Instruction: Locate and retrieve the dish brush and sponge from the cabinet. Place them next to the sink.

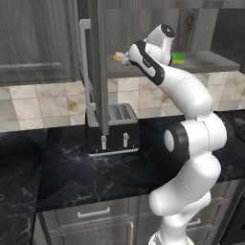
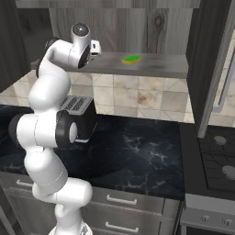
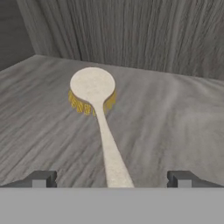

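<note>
The dish brush [image 3: 101,127] lies flat on the shelf [image 3: 175,122] inside the open cabinet [image 1: 100,72]. Its round head with yellow bristles points to the back wall, bristles down. Its long pale handle runs straight toward the tool [image 3: 111,179] and ends between the two tips. The tips are wide apart and hold nothing.

The brush looks light and stiff, like hard plastic. It should not bend or break when squeezed. The handle is thin and smooth, so it could slip or roll if pinched loosely. The best place to grab it is the handle, near the end closest to the tool, with one tip on each side. The head is too wide and the bristles are soft, so that is a poor place to hold.

The sponge [image 2: 131,59] sits further along the same shelf, well apart from the brush. It looks small, soft and very light. A toaster [image 1: 113,129] stands on the dark surface [image 1: 62,167] below.
</note>
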Motion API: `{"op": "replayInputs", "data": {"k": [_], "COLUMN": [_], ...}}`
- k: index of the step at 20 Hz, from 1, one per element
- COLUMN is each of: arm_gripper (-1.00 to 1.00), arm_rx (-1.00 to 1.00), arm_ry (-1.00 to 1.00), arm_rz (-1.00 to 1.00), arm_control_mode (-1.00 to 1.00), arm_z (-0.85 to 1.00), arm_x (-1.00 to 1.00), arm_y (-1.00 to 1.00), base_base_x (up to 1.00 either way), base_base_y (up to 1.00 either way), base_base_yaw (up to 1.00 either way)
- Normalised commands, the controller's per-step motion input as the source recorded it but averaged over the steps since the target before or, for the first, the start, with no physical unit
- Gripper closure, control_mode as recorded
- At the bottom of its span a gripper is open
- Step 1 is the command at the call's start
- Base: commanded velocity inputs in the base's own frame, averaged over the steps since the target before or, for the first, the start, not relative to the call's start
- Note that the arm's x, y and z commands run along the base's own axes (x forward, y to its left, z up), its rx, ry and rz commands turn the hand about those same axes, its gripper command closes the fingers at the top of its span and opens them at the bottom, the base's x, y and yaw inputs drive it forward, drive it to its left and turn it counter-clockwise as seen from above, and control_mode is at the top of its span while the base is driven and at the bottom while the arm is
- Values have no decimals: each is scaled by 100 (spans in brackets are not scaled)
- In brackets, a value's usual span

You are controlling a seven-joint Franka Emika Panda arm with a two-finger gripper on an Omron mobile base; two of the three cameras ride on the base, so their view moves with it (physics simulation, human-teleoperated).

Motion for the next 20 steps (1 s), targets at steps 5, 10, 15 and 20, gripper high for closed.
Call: {"op": "replayInputs", "data": {"k": [5, 10, 15, 20], "arm_gripper": [-100, 100, 100, 100], "arm_rx": [0, 0, 0, 0], "arm_ry": [0, 1, 1, 0], "arm_rz": [0, 1, 0, -1], "arm_control_mode": [-100, -100, -100, -100], "arm_z": [-7, -6, 0, 0], "arm_x": [0, 0, 0, -12], "arm_y": [0, 0, 0, 0], "base_base_x": [0, 0, 0, 0], "base_base_y": [0, 0, 0, 0], "base_base_yaw": [0, 0, 0, 0]}}
